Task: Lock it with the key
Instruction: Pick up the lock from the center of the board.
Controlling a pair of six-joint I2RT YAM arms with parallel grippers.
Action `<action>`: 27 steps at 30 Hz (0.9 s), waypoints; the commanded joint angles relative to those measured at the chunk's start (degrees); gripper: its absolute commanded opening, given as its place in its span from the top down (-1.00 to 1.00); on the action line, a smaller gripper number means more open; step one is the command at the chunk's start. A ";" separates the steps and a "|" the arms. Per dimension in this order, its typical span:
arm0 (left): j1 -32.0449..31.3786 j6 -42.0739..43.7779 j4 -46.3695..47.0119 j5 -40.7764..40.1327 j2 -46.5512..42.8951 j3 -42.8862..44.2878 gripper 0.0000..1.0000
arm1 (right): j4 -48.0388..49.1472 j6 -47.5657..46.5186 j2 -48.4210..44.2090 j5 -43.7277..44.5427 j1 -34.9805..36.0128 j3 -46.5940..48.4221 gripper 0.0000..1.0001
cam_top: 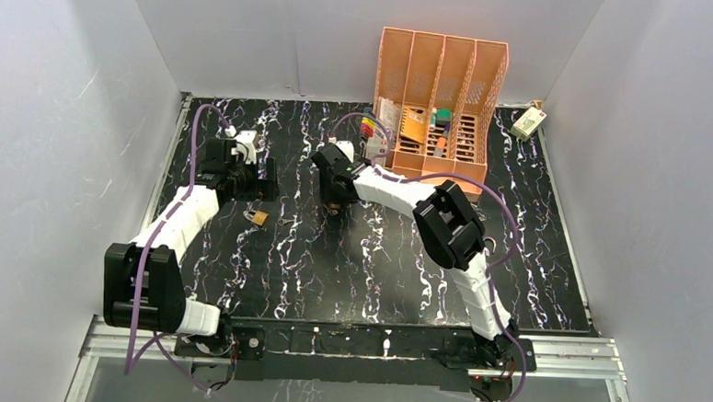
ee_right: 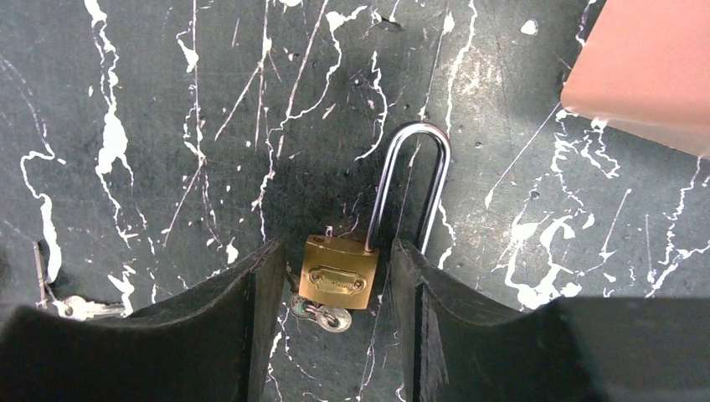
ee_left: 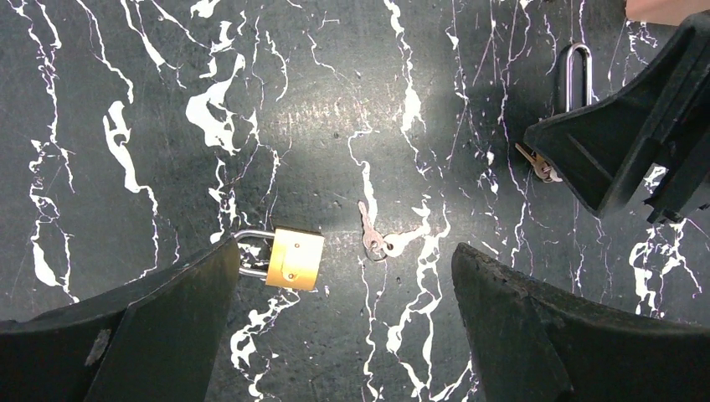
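Two brass padlocks lie on the black marble table [cam_top: 368, 266]. The long-shackle padlock [ee_right: 339, 272] sits between the fingers of my right gripper [ee_right: 335, 285], which is open, with a thin gap on each side of the body. One leg of its shackle [ee_right: 410, 180] stands beside the body, outside it. A ringed key [ee_right: 325, 315] lies at the body's lower edge; whether it is in the keyhole I cannot tell. A small padlock [ee_left: 293, 258] lies by the left finger of my wide-open left gripper [ee_left: 345, 268], with loose keys [ee_left: 373, 239] between the fingers.
An orange slotted organizer [cam_top: 437, 95] with small items stands at the back right, its corner [ee_right: 645, 75] near the right gripper. A white box [cam_top: 528, 122] lies by the back wall. White walls enclose the table. The right gripper's fingers [ee_left: 619, 151] show in the left wrist view.
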 commanded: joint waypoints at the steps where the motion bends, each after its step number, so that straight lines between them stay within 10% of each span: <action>1: 0.03 0.53 0.95 0.88 -2.16 -1.24 -0.94 | -7.67 1.72 3.36 5.17 1.19 4.86 -0.11; 17: 0.12 0.69 1.48 0.53 -2.16 -1.87 -0.93 | -11.38 4.89 3.57 7.51 3.55 3.69 0.09; 27: 0.11 0.71 1.39 1.05 -2.47 -1.65 -0.93 | -5.96 0.59 -0.85 2.34 3.80 -0.47 0.76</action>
